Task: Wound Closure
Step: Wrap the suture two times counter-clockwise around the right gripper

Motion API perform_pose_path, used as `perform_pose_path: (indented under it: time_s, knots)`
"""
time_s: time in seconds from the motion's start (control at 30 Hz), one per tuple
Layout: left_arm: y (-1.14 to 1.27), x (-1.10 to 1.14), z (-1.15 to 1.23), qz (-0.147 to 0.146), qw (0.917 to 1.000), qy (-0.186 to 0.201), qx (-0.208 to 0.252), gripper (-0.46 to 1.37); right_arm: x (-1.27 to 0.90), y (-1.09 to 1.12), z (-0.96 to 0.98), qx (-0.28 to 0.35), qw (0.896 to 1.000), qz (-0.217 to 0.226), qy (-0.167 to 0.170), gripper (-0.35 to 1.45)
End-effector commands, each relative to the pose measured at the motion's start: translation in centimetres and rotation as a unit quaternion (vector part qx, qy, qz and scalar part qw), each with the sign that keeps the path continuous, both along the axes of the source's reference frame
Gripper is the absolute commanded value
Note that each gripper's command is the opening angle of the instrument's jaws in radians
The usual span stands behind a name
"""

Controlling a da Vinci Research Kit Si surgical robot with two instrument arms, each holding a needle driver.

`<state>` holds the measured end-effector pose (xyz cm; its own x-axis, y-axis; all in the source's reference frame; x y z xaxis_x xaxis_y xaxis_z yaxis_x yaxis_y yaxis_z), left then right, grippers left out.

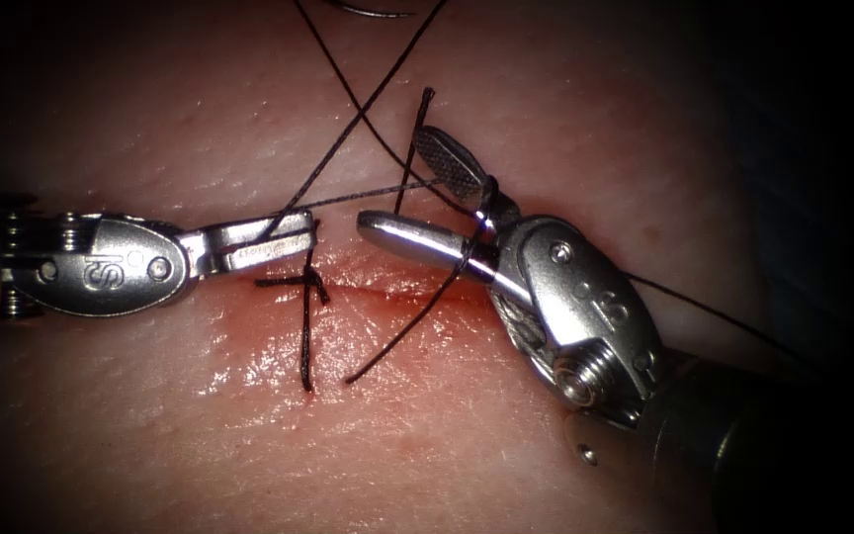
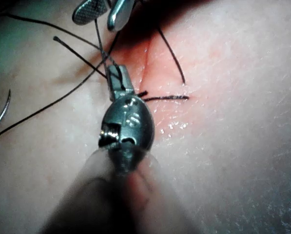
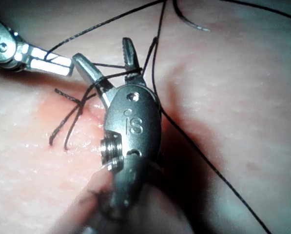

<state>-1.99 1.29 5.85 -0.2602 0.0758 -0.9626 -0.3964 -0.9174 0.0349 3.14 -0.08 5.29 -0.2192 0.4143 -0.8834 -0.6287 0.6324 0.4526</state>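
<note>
Glistening tissue (image 1: 427, 435) fills the bench. Left tool (image 1: 284, 237), from 9 o'clock, pinches thread (image 1: 348, 124) above the cut (image 1: 397, 290); right tool (image 1: 417, 193), from 4 o'clock, gapes with thread wound around it. Needle (image 1: 373, 12) lies free at 12 o'clock. Even, gentle tension seems wise.

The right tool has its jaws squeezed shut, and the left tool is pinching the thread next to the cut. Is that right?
Not quite. The right tool has its jaws wide open, with thread running between them; the endoscope view shows the spread clearly. The rest stands: the left tool is shut on the thread beside the cut in the tissue.
</note>
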Motion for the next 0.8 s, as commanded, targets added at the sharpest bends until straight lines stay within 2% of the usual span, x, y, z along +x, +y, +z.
perform_pose_path:
  time_s: [0.03,0.43,0.7,0.8]
  knots:
    - [0.02,0.0,0.0,0.008,0.9998,0.0,-0.016,-0.35,0.01,0.01,0.01,0.004,1.0,0.001,0.001,1.11]
    - [-0.06,-0.03,-0.17,0.049,0.994,-0.021,-0.095,-0.35,0.06,0.05,0.12,0.013,1.0,-0.002,-0.016,1.07]
    - [-0.14,-0.07,-0.26,0.07,0.9913,-0.031,-0.107,-0.35,0.21,0.1,0.18,0.021,0.999,0.001,-0.024,1.06]
    - [-0.15,-0.07,-0.26,0.078,0.991,-0.027,-0.105,-0.35,0.27,0.1,0.2,0.023,0.999,-0.012,-0.027,1.05]
